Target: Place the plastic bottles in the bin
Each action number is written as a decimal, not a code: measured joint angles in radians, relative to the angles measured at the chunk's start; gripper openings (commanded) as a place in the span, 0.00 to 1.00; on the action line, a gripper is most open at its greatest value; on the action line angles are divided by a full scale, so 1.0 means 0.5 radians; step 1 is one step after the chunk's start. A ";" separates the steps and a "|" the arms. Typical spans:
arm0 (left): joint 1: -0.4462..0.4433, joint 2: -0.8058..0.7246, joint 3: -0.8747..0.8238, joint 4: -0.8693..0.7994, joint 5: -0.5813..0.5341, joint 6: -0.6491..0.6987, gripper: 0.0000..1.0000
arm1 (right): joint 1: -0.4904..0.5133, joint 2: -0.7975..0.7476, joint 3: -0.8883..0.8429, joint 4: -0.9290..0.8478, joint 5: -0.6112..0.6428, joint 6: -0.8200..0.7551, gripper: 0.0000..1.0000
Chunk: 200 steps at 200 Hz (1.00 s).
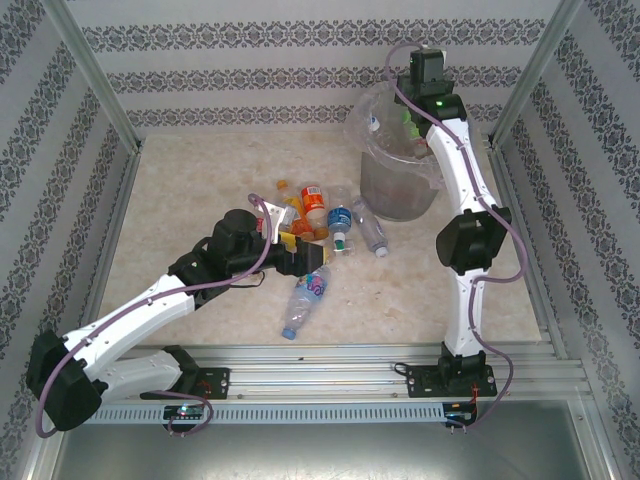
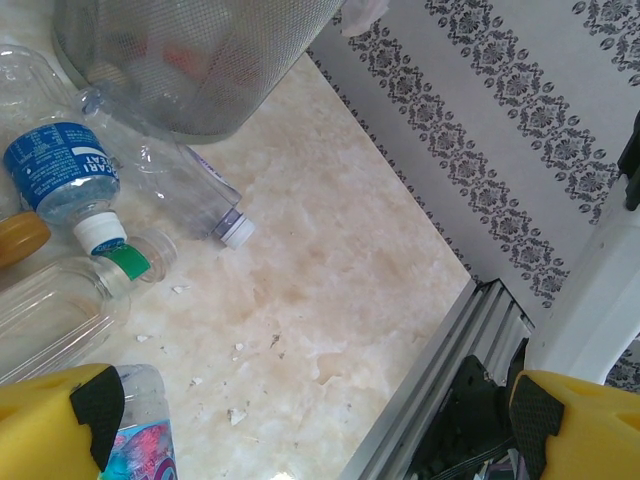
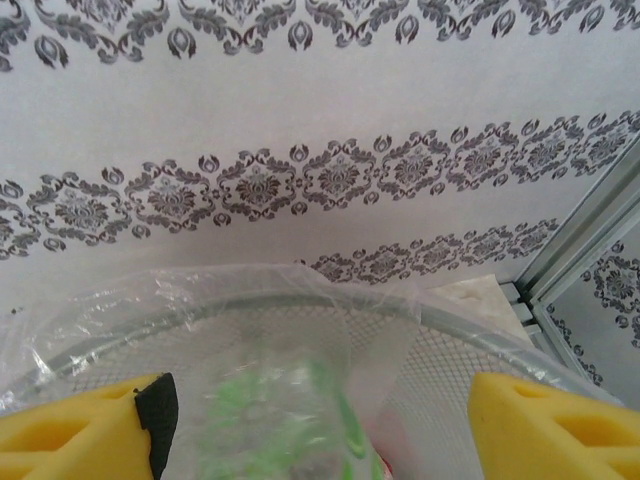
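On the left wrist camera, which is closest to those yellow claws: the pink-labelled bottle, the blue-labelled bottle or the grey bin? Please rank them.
From the left gripper:
1. the pink-labelled bottle, right beside one finger, bottom left of the picture.
2. the blue-labelled bottle, farther out on the left.
3. the bin, farthest, at the top.

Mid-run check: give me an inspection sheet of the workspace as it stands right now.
Surface: beige table, faintly stained.
Job's things: plastic bottles lie clustered left of the bin; a pink-labelled bottle lies apart, nearer the arms; a blurred green-labelled bottle is at the bin's mouth.
Clutter: small white scraps on the table.
Grippers: left gripper open, next to the pink-labelled bottle; right gripper open over the bin.
Cables: purple cables run along both arms.
Surroundings: patterned walls; metal rail at the near edge.
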 measured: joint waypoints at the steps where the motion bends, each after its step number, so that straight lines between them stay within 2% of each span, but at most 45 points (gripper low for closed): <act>1: 0.000 -0.001 0.000 0.000 0.000 0.000 1.00 | 0.000 -0.002 -0.002 0.000 -0.001 0.000 0.77; 35: 0.000 -0.024 -0.002 0.000 -0.001 0.000 1.00 | 0.011 -0.146 -0.201 0.035 -0.055 -0.014 0.77; 87: 0.000 -0.068 -0.002 -0.025 -0.033 0.004 1.00 | 0.031 -0.532 -0.521 0.083 -0.259 -0.014 0.81; 155: 0.000 -0.123 0.011 -0.321 -0.143 0.144 1.00 | 0.060 -1.246 -1.199 0.091 -0.536 0.024 0.88; 179: 0.000 -0.124 0.053 -0.438 -0.201 0.159 1.00 | 0.125 -1.482 -1.421 0.025 -0.630 0.086 0.94; 200: 0.000 -0.114 0.117 -0.562 -0.243 0.159 1.00 | 0.218 -1.676 -1.627 -0.056 -0.685 0.130 0.95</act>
